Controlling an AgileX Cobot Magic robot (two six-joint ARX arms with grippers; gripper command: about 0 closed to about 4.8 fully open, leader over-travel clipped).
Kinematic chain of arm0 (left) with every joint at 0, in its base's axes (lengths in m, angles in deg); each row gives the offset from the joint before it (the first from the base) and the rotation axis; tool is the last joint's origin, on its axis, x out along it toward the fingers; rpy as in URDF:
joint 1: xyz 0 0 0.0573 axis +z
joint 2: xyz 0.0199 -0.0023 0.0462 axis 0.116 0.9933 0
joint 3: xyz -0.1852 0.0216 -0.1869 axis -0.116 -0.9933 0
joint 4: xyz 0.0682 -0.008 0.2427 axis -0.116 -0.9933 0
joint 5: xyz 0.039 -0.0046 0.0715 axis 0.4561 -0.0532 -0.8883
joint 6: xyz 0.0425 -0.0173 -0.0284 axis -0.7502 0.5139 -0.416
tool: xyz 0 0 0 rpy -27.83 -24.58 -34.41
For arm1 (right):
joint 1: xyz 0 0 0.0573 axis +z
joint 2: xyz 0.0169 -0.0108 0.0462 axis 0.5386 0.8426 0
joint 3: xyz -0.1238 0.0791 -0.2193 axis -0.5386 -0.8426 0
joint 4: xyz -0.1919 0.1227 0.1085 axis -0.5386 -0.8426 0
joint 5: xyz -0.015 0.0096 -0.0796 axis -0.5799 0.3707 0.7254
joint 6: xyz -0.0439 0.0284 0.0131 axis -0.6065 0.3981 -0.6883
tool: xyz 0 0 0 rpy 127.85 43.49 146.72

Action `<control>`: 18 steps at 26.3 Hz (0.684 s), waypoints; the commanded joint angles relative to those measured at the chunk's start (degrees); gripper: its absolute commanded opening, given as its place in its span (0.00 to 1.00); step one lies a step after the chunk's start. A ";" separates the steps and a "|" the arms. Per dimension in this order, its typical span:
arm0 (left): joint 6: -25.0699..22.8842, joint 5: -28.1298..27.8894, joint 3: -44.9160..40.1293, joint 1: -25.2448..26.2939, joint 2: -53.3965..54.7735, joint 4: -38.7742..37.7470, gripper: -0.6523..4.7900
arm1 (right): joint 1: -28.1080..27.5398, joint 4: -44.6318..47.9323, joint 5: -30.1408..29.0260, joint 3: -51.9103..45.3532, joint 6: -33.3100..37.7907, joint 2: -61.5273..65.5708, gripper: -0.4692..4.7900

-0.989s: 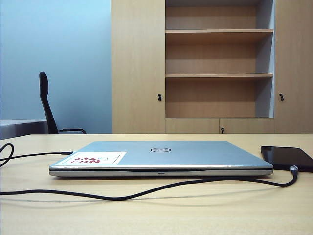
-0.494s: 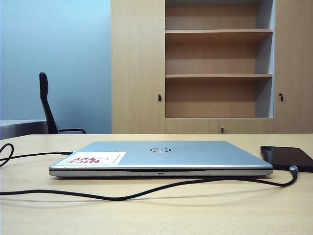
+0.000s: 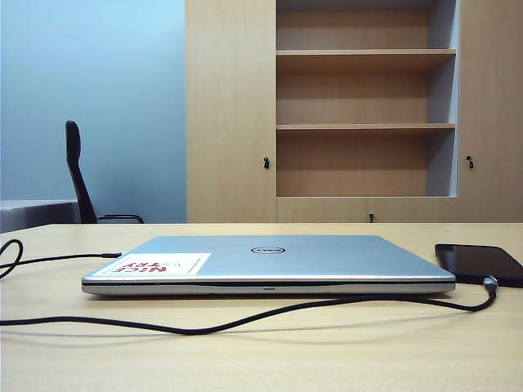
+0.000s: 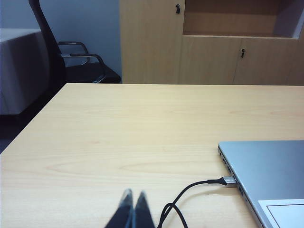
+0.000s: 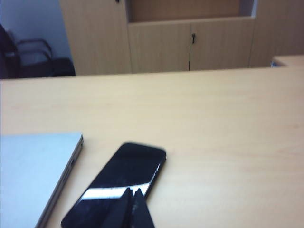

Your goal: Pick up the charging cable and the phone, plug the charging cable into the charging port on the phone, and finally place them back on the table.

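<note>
Both my grippers, left (image 4: 132, 209) and right (image 5: 131, 206), are pressed together and empty, the cable (image 3: 245, 318) plugged into the phone (image 3: 478, 263) at the table's (image 3: 327, 359) right edge, so nothing remains.

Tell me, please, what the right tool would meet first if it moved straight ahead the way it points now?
I can't tell: the shut right tool points across the phone's screen, high enough to pass over the phone, though its exact height above it is unclear, and so is what it would meet first.
</note>
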 commanded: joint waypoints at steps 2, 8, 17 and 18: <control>-0.24 0.13 -0.02 -0.04 0.02 0.72 0.11 | -1.40 3.78 -2.69 -0.37 0.00 -0.17 0.08; -0.24 0.13 -0.02 -0.04 0.02 0.72 0.11 | -1.95 4.28 -4.50 -0.37 0.02 -0.17 0.08; -0.24 0.13 -0.02 -0.04 0.02 0.72 0.11 | -1.97 4.22 -4.50 -0.37 0.00 -0.17 0.08; -0.24 0.13 -0.02 -0.04 0.02 0.72 0.11 | -1.97 4.22 -4.48 -0.37 0.00 -0.17 0.08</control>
